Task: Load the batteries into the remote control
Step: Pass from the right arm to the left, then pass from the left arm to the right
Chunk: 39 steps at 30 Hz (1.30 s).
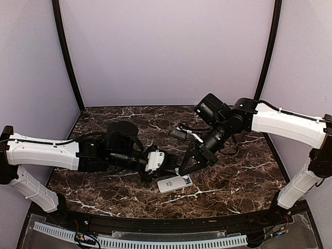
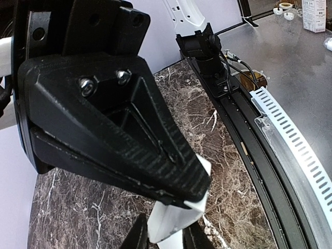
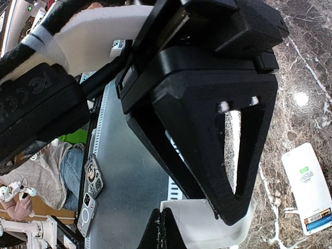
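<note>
The remote control [image 1: 175,183] lies on the marble table, face down, just in front of both grippers. It also shows in the right wrist view [image 3: 308,181], where a blue and orange battery [image 3: 317,220] sits at its end. No other battery shows. My left gripper [image 1: 167,165] and right gripper [image 1: 189,167] meet tip to tip above the remote, the right shut and the left still closing on the same small flat white plate [image 2: 174,220]. In the left wrist view my left gripper [image 2: 199,194] is closing on its top. In the right wrist view my right gripper [image 3: 233,218] clamps the plate [image 3: 207,228].
The right arm's black base stands at the table's front rail. A white slotted cable duct [image 1: 155,241] runs along the near edge. Lilac walls close the back and sides. A black cable [image 1: 181,134] hangs by the right arm.
</note>
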Tool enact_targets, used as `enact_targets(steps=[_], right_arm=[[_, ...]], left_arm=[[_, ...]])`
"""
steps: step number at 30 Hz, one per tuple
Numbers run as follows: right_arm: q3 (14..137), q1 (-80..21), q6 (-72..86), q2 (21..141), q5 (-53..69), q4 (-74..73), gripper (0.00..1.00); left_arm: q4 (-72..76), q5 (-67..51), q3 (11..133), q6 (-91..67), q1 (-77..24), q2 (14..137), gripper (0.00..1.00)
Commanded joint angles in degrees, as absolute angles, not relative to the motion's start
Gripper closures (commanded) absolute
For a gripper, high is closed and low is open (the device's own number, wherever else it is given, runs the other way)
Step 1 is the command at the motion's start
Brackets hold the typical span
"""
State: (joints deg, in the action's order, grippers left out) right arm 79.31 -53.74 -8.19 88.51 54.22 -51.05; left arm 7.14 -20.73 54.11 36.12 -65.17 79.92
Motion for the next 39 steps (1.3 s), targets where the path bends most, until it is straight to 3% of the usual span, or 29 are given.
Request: enact_targets(steps=[1, 7, 12, 15, 20, 28, 36, 39], right_arm=[[80.60, -54.14, -8.96, 89.29, 54.32, -51.23, 1.00], [80.60, -54.14, -8.36, 89.47, 53.49, -51.10, 1.00], [80.65, -54.10, -7.70, 88.23, 51.85, -50.34, 1.00], [81.32, -53.33, -6.16, 86.32, 47.68, -47.44, 0.78], [78.60, -49.31, -1.82, 78.40, 42.36, -35.34, 0.65], [66.15, -47.28, 2.19, 67.10, 41.31, -12.75, 0.58], [60.03, -47.28, 7.78, 64.35, 47.41, -5.58, 0.58], [58.21, -47.44, 8.24, 63.25, 47.54, -5.07, 0.62]], left_arm=[[6.98, -22.79, 55.56, 35.45, -65.48, 79.88, 0.81], [5.80, -22.84, 56.46, 34.90, -65.54, 79.88, 1.00], [8.16, -22.57, 55.33, 32.02, -65.53, 79.53, 1.00], [10.52, -22.09, 54.43, 28.71, -65.48, 79.15, 1.00], [16.90, -20.65, 52.41, 18.75, -65.48, 78.36, 1.00], [23.46, -21.76, 53.43, 5.14, -65.35, 76.95, 1.00], [29.73, -25.47, 52.61, -4.35, -64.69, 75.54, 1.00], [31.99, -25.86, 51.87, -5.27, -64.69, 76.24, 1.00]])
